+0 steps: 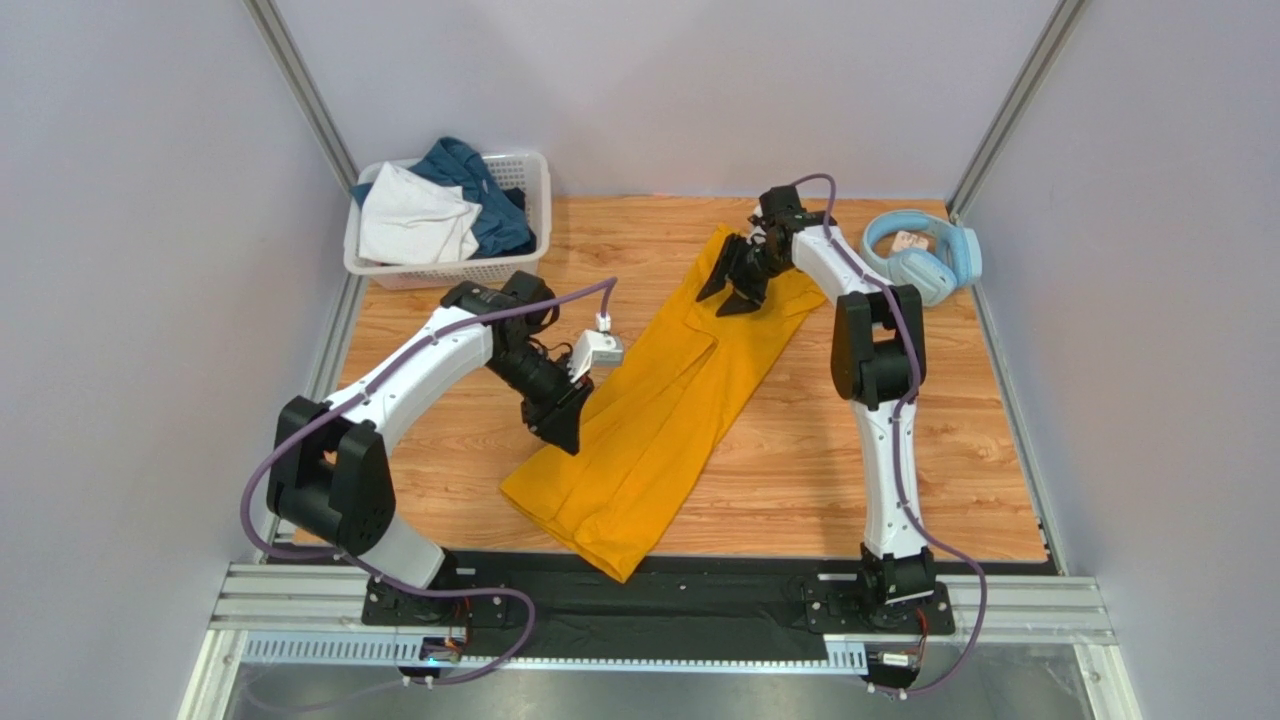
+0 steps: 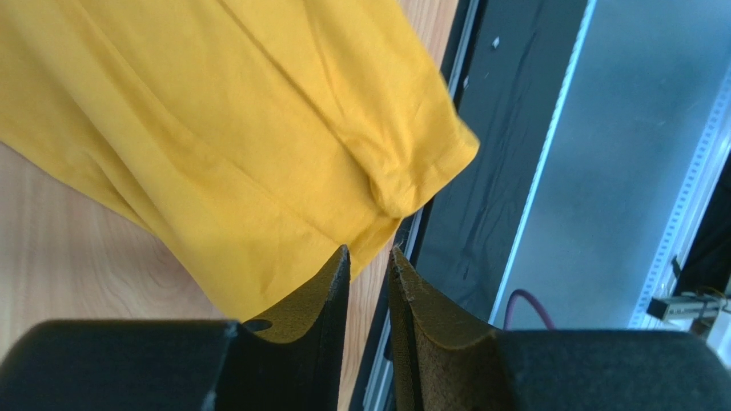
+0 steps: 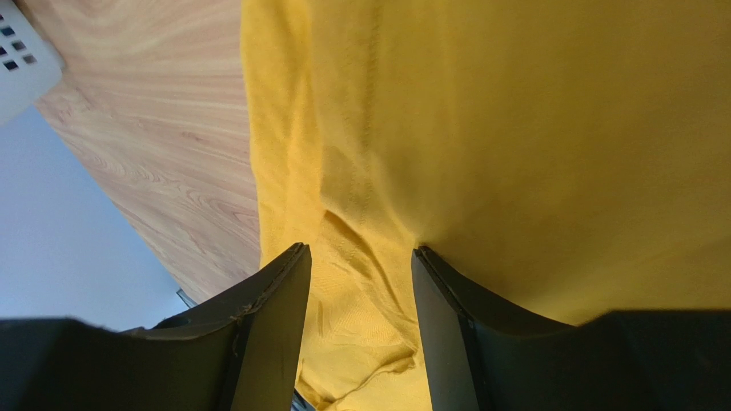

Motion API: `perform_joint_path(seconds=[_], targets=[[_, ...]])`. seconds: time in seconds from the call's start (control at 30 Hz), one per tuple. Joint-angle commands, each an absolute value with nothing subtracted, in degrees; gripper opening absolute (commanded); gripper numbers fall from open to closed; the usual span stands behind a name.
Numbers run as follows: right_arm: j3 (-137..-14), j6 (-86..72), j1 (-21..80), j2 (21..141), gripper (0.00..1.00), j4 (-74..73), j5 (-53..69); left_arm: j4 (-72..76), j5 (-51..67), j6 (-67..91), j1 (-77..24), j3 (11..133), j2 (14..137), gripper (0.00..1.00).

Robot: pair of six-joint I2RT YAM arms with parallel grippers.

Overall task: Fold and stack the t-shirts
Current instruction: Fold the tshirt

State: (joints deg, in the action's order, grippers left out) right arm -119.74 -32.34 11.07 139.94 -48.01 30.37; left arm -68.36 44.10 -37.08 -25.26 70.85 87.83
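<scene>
Left arm (image 1: 422, 360) reaches toward 1 o'clock, the left gripper (image 1: 568, 432) tipped toward 5 o'clock, jaws a slit apart. Right arm (image 1: 888, 438) stretches toward 12, the right gripper (image 1: 724, 297) pointing to 7 o'clock, jaws parted.

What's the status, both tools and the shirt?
Left tool narrowly open, empty, at left edge of mustard-yellow cloth t-shirt. Right tool open over its far end. Light-blue headphones apart, far right.

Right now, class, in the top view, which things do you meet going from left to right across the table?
basket → yellow shirt → headphones
</scene>
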Motion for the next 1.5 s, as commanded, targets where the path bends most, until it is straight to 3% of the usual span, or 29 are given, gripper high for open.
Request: perform_joint_path(seconds=[0.0,0.33,0.9,1.0,1.03,1.07,1.13,1.2,1.27,1.3,1.47], targets=[[-124.63,-34.19,8.88,141.14,0.52,-49.74,31.29,-69.87,38.24,-40.43,-26.45,67.95,88.33,0.29],[-126.3,-34.1,8.7,145.02,0.53,-49.75,31.73,-67.16,30.6,-39.2,-35.32,61.71,92.1,0.29],[-124.72,-32.7,8.79,144.84,0.53,-49.57,31.38,-60.91,26.54,-34.37,-38.76,57.65,99.66,0.29],[-124.54,-32.61,8.79,144.84,0.52,-49.66,31.38,-60.56,26.72,-34.01,-39.55,57.75,100.37,0.42],[-124.54,-32.61,8.79,144.76,0.51,-49.66,31.55,-60.3,26.46,-33.93,-39.72,57.66,100.46,0.56],[-124.45,-32.61,8.79,144.76,0.51,-49.57,31.64,-59.68,25.76,-34.01,-39.81,57.22,100.2,0.62],[-124.37,-32.52,8.7,144.75,0.51,-49.57,31.73,-58.89,25.23,-33.58,-39.81,56.69,99.58,0.7],[-124.1,-32.43,8.79,144.58,0.5,-49.57,31.73,-57.57,24.52,-33.31,-39.81,55.9,98.35,0.72],[-123.84,-32.52,8.79,144.58,0.5,-49.48,31.64,-55.56,22.86,-32.44,-39.9,54.85,97.3,0.68],[-123.75,-32.43,8.7,144.67,0.49,-49.48,31.64,-54.85,21.89,-32.17,-40.08,54.5,96.95,0.57],[-122.96,-32.34,8.88,143.79,0.46,-49.22,31.64,-50.55,15.57,-30.07,-40.95,51.86,96.77,0.29]])
